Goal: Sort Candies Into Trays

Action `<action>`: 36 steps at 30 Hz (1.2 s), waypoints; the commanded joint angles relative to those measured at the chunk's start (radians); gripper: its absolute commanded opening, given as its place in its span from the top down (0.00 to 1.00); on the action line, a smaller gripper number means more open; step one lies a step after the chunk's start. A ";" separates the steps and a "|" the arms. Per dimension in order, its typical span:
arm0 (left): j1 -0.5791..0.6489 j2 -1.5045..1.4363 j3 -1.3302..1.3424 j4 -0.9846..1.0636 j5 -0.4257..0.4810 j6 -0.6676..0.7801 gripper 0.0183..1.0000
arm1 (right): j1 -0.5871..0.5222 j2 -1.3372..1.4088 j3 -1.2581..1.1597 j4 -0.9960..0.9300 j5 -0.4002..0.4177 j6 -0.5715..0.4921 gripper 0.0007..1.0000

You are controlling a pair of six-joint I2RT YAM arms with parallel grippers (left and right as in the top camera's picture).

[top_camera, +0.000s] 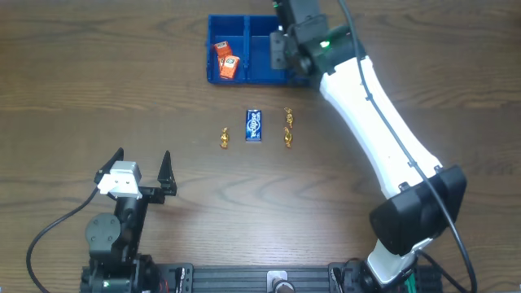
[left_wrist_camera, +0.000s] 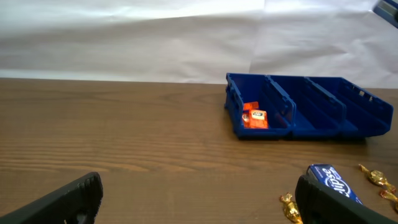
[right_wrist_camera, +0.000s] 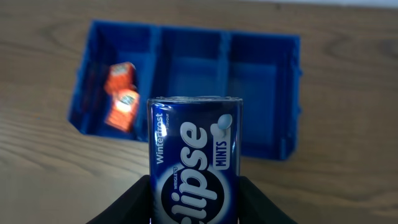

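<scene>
1. Wood worktop point(top_camera: 73, 89) carries everything. The left jaws stand spread and hold nothing, raised near their arm's base, well apart from every candy and from the tray.
2. In the left wrist view, one dark finger point(left_wrist_camera: 336, 208) covers the near end of the loose mint pack point(top_camera: 254, 125) and part of the single gold candy point(top_camera: 225, 137).
3. The blue tray point(top_camera: 247, 37) sits near the worktop's far edge. Three orange candies point(top_camera: 225, 61) lie in its leftmost compartment.
4. The single gold candy lies just left of the loose mint pack and apart from it. Both are on open worktop, nearer the arms than the tray.
5. Two gold candies point(top_camera: 288, 116) lie in a short line just right of that pack, not touching it.
6. The right jaws pinch a second mint pack point(right_wrist_camera: 194, 162) by its sides. Its lower end is cut off at the right wrist view's edge. It is raised at the tray, but over which compartment I cannot tell.
7. From above, the white right arm point(top_camera: 383, 130) hides the tray's rightmost compartment.
</scene>
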 commanded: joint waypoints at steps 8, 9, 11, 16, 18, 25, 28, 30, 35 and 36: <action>0.005 -0.007 -0.018 -0.041 0.022 0.003 0.00 | 0.041 0.264 0.163 0.026 0.071 0.098 0.64; 0.005 -0.007 -0.018 -0.041 0.022 0.003 0.00 | 0.041 0.273 0.164 0.031 0.072 0.106 0.64; 0.005 -0.007 -0.018 -0.041 0.022 0.003 0.00 | 0.040 0.288 0.163 0.044 0.071 0.108 0.64; 0.005 -0.007 -0.018 -0.041 0.022 0.003 0.00 | 0.040 0.311 0.163 0.093 0.083 0.110 0.64; 0.005 -0.007 -0.018 -0.041 0.022 0.003 0.00 | 0.034 0.321 0.163 0.112 0.083 0.110 0.64; 0.005 -0.007 -0.018 -0.041 0.022 0.003 0.00 | 0.028 0.360 0.163 0.154 0.105 0.106 0.63; 0.005 -0.007 -0.018 -0.041 0.022 0.003 0.00 | 0.028 0.375 0.163 0.171 0.109 0.106 0.63; 0.005 -0.007 -0.018 -0.041 0.022 0.003 0.00 | 0.028 0.377 0.163 0.172 0.118 0.106 0.63; 0.005 -0.007 -0.018 -0.041 0.022 0.003 0.01 | 0.028 0.377 0.163 0.177 0.136 0.103 0.63; 0.005 -0.007 -0.018 -0.041 0.022 0.003 0.00 | 0.028 0.377 0.163 0.176 0.136 0.103 0.63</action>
